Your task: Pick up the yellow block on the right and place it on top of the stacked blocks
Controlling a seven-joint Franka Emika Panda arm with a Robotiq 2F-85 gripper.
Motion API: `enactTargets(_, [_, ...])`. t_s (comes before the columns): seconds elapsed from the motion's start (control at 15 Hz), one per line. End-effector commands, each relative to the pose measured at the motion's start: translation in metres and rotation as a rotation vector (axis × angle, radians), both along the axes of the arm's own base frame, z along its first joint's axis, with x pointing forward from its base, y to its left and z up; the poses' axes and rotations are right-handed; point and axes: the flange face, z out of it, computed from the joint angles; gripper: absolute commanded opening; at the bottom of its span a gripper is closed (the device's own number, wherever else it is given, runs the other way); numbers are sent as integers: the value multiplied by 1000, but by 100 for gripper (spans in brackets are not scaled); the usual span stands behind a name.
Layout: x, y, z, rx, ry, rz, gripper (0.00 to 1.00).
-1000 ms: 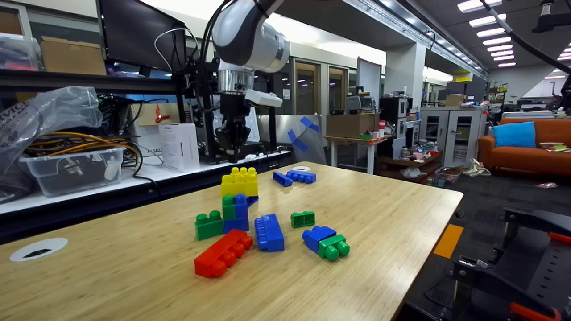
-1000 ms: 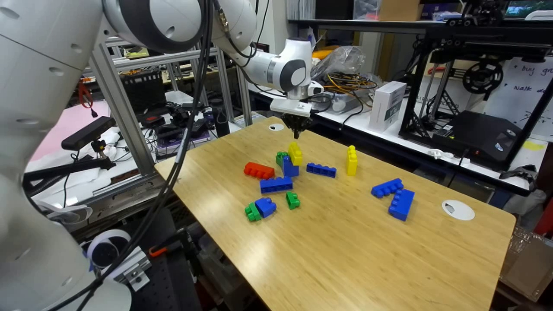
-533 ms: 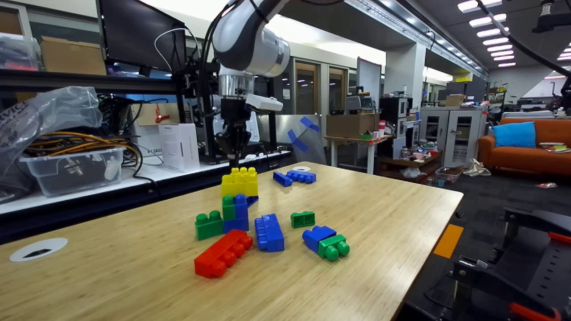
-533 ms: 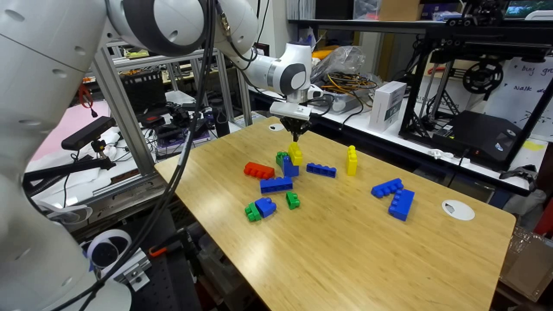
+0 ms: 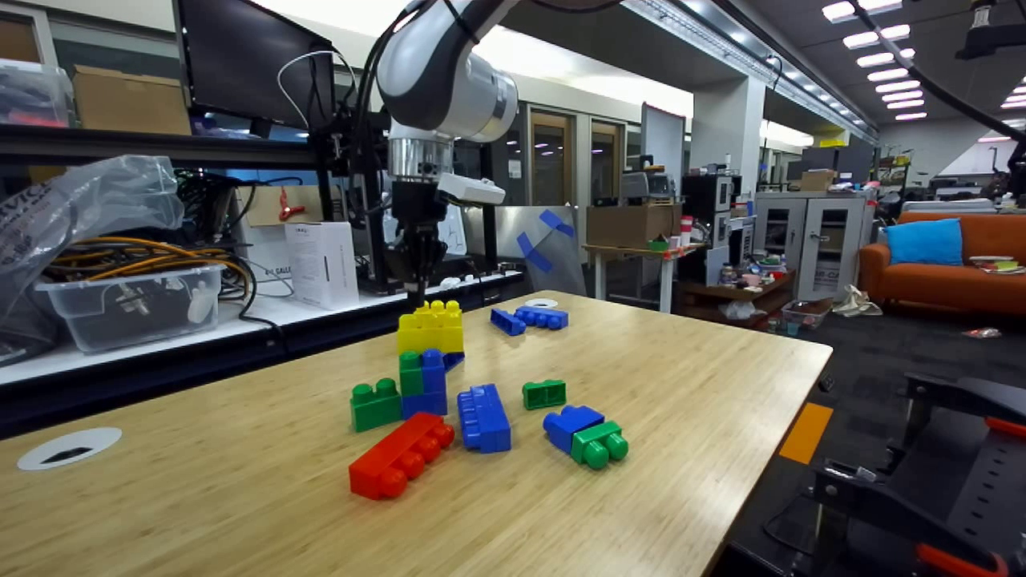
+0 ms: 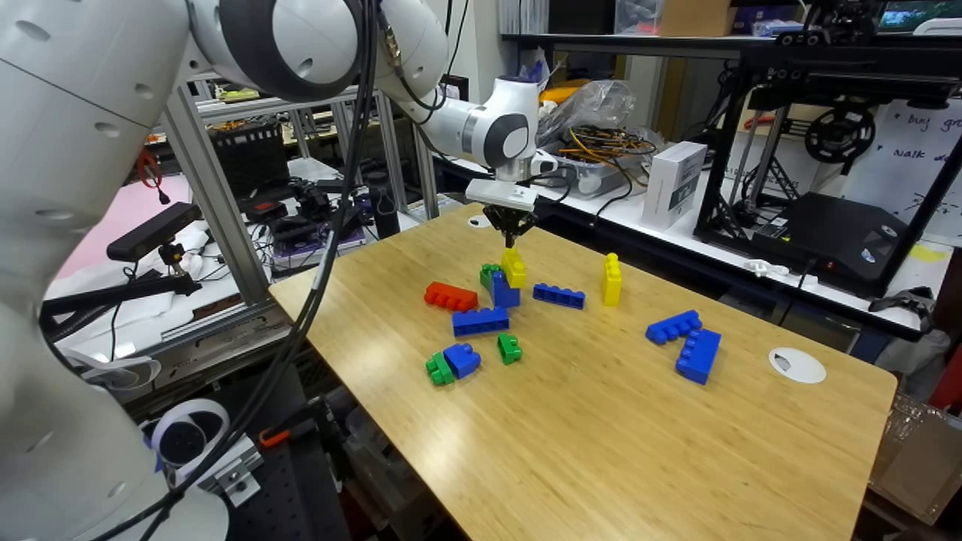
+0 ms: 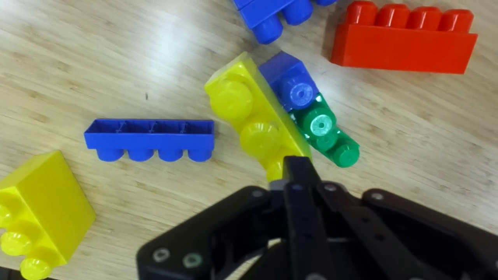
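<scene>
Cluttered black shelving (image 6: 661,45) backs a pale wood-grained table (image 6: 601,436); inspection runs left to right, in an exterior view. Red rectangular studded plastic brick (image 6: 450,297): lying apart. Stacked blocks of blue and green studded plastic (image 6: 503,291): topped, as far as I can judge, by a glossy yellow studded plastic brick (image 6: 514,269); seating unconfirmed. Black two-finger gripper (image 6: 509,243): over one end of that brick, jaws together, nothing visible between them; contact cannot be told. Probable step: firming the brick down. Press vertically, nearer mid-length; loading the end may tip it. Bright yellow rectangular plastic block (image 6: 612,279): alone on the table, presumably not the one ordered. To fetch it, rise clear, spread the jaws, straddle its narrow width. Condition: upright, smooth-sided, glossy, studs up, narrow end facing me.
</scene>
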Motion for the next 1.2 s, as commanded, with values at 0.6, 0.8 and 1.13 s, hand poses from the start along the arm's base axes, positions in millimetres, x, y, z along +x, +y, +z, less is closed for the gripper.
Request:
enactTargets(0.6, [0, 12, -1, -21, -21, 49, 0])
enactTargets(0.8, [5, 9, 3, -35, -38, 51, 0])
enactTargets(1.13, [7, 5, -2, -45, -39, 55, 0])
